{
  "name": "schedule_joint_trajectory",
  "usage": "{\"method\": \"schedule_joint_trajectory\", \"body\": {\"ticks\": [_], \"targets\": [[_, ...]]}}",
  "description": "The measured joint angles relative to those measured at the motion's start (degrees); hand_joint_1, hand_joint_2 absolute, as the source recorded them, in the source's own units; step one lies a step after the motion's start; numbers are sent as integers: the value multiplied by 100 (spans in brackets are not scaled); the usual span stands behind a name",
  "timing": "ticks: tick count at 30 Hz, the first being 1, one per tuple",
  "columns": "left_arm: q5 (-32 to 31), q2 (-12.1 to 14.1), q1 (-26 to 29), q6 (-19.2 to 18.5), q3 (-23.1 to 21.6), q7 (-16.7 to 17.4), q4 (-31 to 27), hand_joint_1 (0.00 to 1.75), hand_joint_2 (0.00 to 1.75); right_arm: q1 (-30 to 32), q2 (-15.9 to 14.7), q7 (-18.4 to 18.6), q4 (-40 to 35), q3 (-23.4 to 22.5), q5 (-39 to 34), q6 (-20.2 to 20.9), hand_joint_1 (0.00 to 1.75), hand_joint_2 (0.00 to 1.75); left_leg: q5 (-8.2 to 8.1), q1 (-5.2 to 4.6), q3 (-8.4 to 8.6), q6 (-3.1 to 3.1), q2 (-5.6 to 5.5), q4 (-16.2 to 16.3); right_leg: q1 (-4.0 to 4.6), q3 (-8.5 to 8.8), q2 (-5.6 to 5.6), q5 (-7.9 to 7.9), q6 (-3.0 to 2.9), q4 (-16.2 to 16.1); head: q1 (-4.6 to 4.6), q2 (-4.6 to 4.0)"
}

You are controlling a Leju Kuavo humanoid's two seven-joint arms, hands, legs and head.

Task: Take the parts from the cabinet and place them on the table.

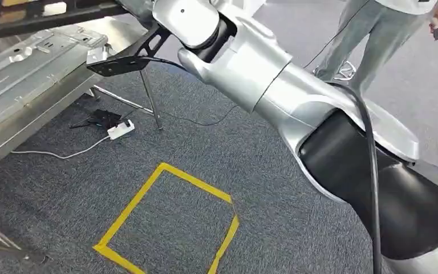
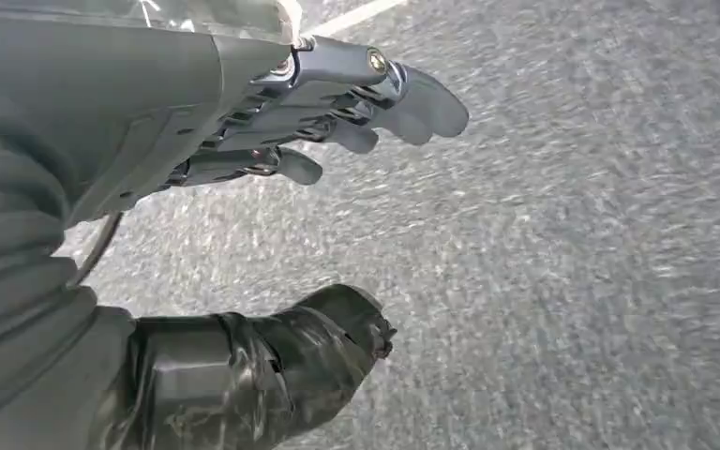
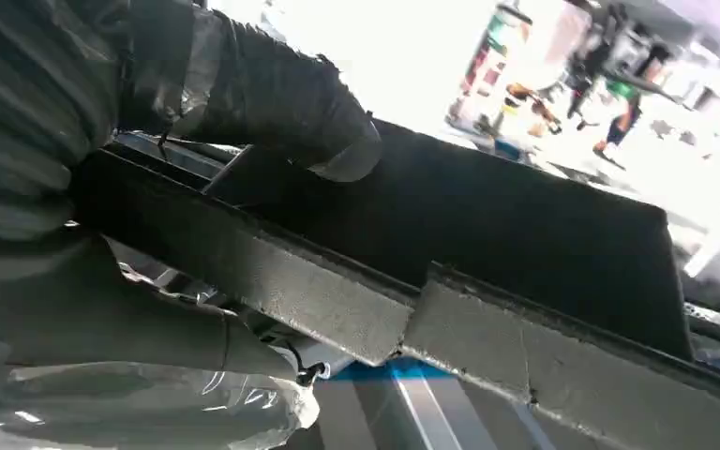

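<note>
Fingers (image 2: 337,112) of my left hand (image 2: 272,187) hang spread over carpet, holding nothing. Right hand (image 3: 150,216) grips the dark part (image 3: 450,244), thumb on top — carrying stage, I judge. Next: bring it over the metal worktop (image 1: 28,74) and set down.

Right hand (image 3: 244,103) half hidden behind dark flat part (image 3: 487,225), with fingers out of sight. Person (image 1: 376,34) at far right cut off by top edge. Far room behind part washed out, too blurry to tell. Grey carpet (image 2: 572,281) smeared under left hand (image 2: 328,112).
</note>
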Motion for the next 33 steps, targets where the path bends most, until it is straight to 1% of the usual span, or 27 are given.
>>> {"method": "schedule_joint_trajectory", "body": {"ticks": [2,3,4,5,6,7,8,9,10,11,12,13,14,15,18,19,20,21,23,24,25,26,28,29,30,32,33], "targets": [[2,-26,14,-11,0,-29,0,0,175,1,-2,-20,-2,0,9,-9,175,175,44,55,-12,-66,-128,-56,48,12,-118,3,-16,-19,2,0],[2,-26,23,-15,0,-37,-2,0,175,1,0,-22,-7,-2,11,-11,175,175,48,17,-19,-112,-207,-71,-5,79,-207,57,-48,-149,-6,0],[-6,-35,37,-22,0,-50,0,0,175,3,11,-26,-13,-2,13,-11,175,175,-56,18,-37,-93,41,8,-12,149,-313,95,-34,-234,-4,0],[-18,-22,27,-24,0,-57,-2,0,175,-15,7,-24,-13,-11,13,-26,175,175,-207,-9,-120,-115,338,217,-10,178,-372,103,-59,-271,-52,0],[-35,-20,10,-26,0,-66,-4,0,175,-36,-4,-9,-9,-33,17,-24,175,175,-414,-2,-312,-149,506,625,-8,178,-472,100,-71,-276,-63,0],[-55,-15,7,-26,0,-68,-7,0,175,-36,-9,-5,-7,-39,20,-24,175,175,-581,20,-518,-181,602,1066,-6,181,-553,96,-76,-272,-70,0],[-63,-20,10,-35,0,-68,-7,0,175,-33,-11,-2,-4,-39,24,-24,175,175,-676,45,-687,-214,647,1402,-10,179,-631,89,-79,-269,-67,0],[-66,-26,16,-35,0,-68,-7,0,175,-25,-11,-11,-4,-39,24,-24,175,175,-665,76,-765,-243,678,1544,-17,173,-705,78,-73,-259,-72,0],[-68,-26,18,-35,0,-68,-7,0,175,-17,-11,-11,-7,-39,24,-24,175,175,-538,111,-703,-280,710,1418,-22,173,-783,59,-54,-239,-74,0],[-72,-24,14,-35,0,-68,-7,0,175,-17,-11,-11,-7,-39,26,-26,175,175,-333,142,-507,-310,742,1060,-39,175,-865,27,-23,-207,-76,0],[-74,-22,14,-35,0,-70,-15,0,175,-23,-11,-7,-7,-39,28,-26,175,175,-105,159,-225,-343,821,556,-63,180,-947,-21,17,-156,-78,0],[-81,-22,12,-35,0,-70,-17,0,175,-37,-13,-5,-7,-42,31,-28,175,175,-8,159,11,-388,1047,95,-76,173,-1021,-80,65,-80,-87,0],[-92,-39,2,-41,0,-70,-15,0,175,-54,-13,4,-7,-46,31,-33,175,175,-112,73,45,-358,1165,130,-14,123,-1064,-123,117,-43,-133,0],[-92,-22,2,-42,0,-75,-22,0,175,-66,-31,15,-7,-48,31,-33,175,175,-68,95,4,-244,1087,73,-13,117,-1108,-150,142,13,-137,0],[-116,-24,6,-39,0,-81,-22,0,175,-57,-42,44,-24,-50,61,-50,175,175,-91,86,-17,-115,885,102,1,174,-1271,-189,215,-28,-118,0],[-129,-13,14,-31,0,-83,-24,0,175,-56,-59,48,-24,-53,68,-55,175,175,-84,101,8,-62,834,67,-53,186,-1153,-243,273,14,-109,0],[-140,-13,14,-31,0,-86,-24,0,175,-55,-63,46,-24,-53,74,-55,175,175,-83,98,17,-35,802,65,-76,132,-841,-364,275,171,-120,0],[-146,-4,5,-22,0,-85,-24,0,175,-57,-90,37,-24,-53,74,-59,175,175,-78,88,21,5,756,62,-88,-46,-638,-584,266,557,-116,0],[-162,9,-7,-44,0,-103,-26,0,175,-26,-168,-92,-22,-55,72,-66,175,175,-84,58,17,38,645,62,-65,-519,-490,-952,250,1474,-113,0],[-168,9,0,-46,0,-103,-26,0,175,9,-199,-136,-20,-55,57,-66,175,175,-86,37,20,43,594,63,-59,-690,-470,-986,232,1744,-111,0],[-177,9,6,-44,0,-103,-26,0,175,34,-214,-164,-20,-55,39,-68,175,175,-86,19,24,44,555,63,-50,-729,-467,-887,205,1729,-113,0],[-186,13,7,-44,0,-105,-26,0,175,43,-238,-177,-20,-55,35,-70,175,175,-86,9,28,44,511,65,-40,-655,-465,-684,165,1489,-111,0],[-195,20,6,-44,0,-123,-26,0,175,28,-254,-188,-24,-72,33,-74,175,175,-88,-4,54,42,454,65,2,-238,-424,-124,69,526,-113,0],[-197,17,6,-46,0,-140,-26,0,175,13,-256,-186,-26,-81,35,-74,175,175,-88,6,43,41,441,60,32,-102,-347,-21,20,145,-113,0],[-208,18,-1,-44,0,-151,-26,0,175,-8,-256,-182,-39,-83,42,-83,175,175,-81,-25,13,18,424,74,43,-60,-316,-38,7,41,-116,0],[-212,11,3,-44,0,-162,-26,0,175,-13,-258,-171,-46,-83,50,-81,175,175,-69,12,-13,-26,410,58,55,-42,-333,-14,12,0,-113,0],[-221,11,7,-44,0,-171,-26,0,175,-12,-273,-160,-46,-83,61,-79,175,175,-84,1,-5,44,420,54,49,-41,-328,-13,96,-18,-120,0]]}}
